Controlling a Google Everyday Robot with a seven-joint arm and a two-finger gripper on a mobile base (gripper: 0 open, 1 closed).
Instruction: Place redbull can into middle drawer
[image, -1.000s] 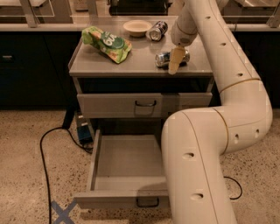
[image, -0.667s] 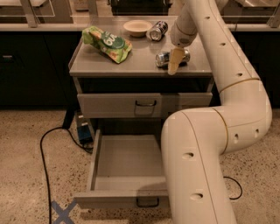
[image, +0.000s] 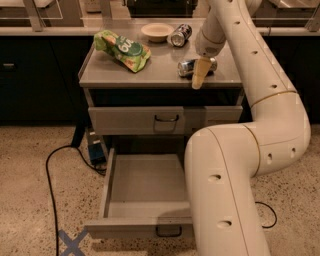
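Note:
The redbull can (image: 189, 66), silver with blue patches, lies on its side on the cabinet top (image: 150, 70) near the right front. My gripper (image: 199, 72) hangs down from the white arm right at the can, touching or partly covering its right end. The middle drawer (image: 142, 182) is pulled out wide below, its inside empty, and its dark loop handle (image: 168, 231) faces the front. The upper drawer front (image: 150, 120) above it is closed.
A green snack bag (image: 123, 49), a white bowl (image: 156, 31) and a darker black-and-white can (image: 180, 35) lie on the cabinet top. My arm's large lower links (image: 225, 185) stand right of the open drawer. A black cable (image: 50, 175) and blue tape cross (image: 71, 243) lie on the floor.

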